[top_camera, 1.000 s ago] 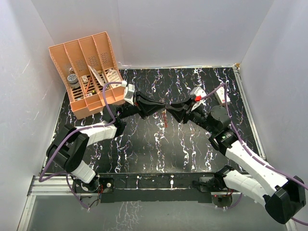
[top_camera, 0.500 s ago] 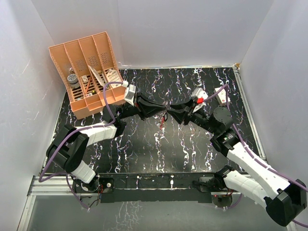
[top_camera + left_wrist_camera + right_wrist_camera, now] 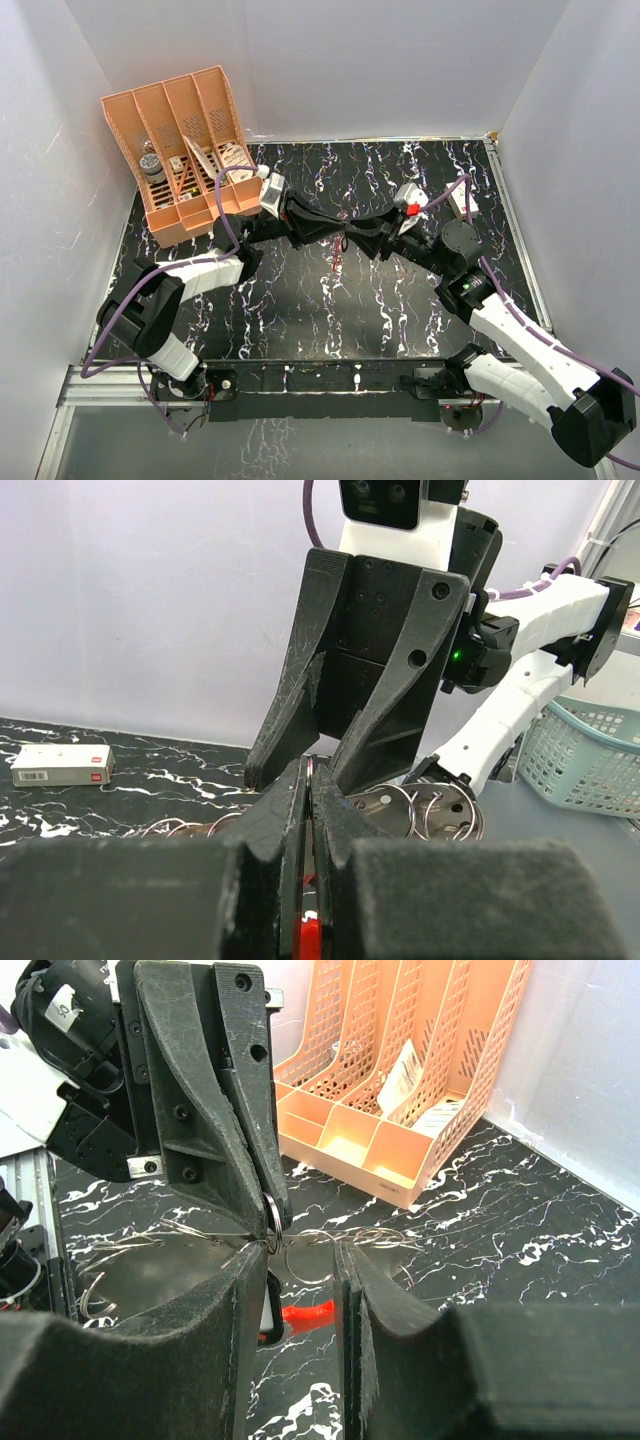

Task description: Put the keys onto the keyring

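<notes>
Over the middle of the table my left gripper [image 3: 340, 232] and right gripper [image 3: 354, 237] meet tip to tip. The left gripper [image 3: 310, 772] is shut on a thin metal ring [image 3: 272, 1222]. From it hangs the keyring, whose red crescent [image 3: 312, 1310] shows below in the right wrist view and as a red speck [image 3: 338, 258] from above. The right gripper [image 3: 300, 1256] stands open. A second thin ring [image 3: 311, 1261] lies between its fingers against the right one. The keys [image 3: 266, 1305], a small dark piece with a pale middle, hang by its left finger.
An orange divided organiser [image 3: 185, 150] stands at the back left, close behind the left arm. A small white box [image 3: 60, 765] lies near the back right. Nothing else lies on the black marbled table [image 3: 300, 310]. White walls close in on three sides.
The right wrist has rocked slightly and both tips have nudged a little. They stay tip to tip and neither gripper's jaws have changed.
</notes>
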Controlling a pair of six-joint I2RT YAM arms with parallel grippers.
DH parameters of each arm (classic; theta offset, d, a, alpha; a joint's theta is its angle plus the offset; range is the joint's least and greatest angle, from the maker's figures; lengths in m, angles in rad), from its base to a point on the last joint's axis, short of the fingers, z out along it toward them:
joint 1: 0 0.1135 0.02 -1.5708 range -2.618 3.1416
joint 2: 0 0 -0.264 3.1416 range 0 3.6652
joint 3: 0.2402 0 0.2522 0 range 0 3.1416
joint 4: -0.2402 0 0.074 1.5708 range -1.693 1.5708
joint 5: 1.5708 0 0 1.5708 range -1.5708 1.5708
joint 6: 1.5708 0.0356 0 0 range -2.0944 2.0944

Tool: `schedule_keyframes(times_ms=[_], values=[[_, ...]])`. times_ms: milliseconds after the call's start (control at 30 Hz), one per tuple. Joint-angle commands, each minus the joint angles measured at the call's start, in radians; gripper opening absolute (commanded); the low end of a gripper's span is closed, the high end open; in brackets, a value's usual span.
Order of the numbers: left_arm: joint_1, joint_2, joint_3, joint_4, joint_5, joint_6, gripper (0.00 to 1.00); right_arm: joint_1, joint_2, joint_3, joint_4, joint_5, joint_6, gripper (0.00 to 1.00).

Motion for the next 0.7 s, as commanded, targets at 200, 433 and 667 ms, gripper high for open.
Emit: schedule_keyframes(times_ms=[200, 433, 667], values=[[-0.003, 0.008, 0.058, 0.215, 0.082, -0.053, 0.00, -0.001, 0.004, 0.040, 0.067, -0.024, -0.025, 0.31], [-0.007, 0.015, 0.047, 0.216, 0.137, -0.074, 0.00, -0.001, 0.009, 0.042, 0.067, -0.048, -0.033, 0.26], [-0.007, 0.021, 0.037, 0.215, 0.170, -0.094, 0.00, -0.002, 0.008, 0.042, 0.062, -0.063, -0.037, 0.09]])
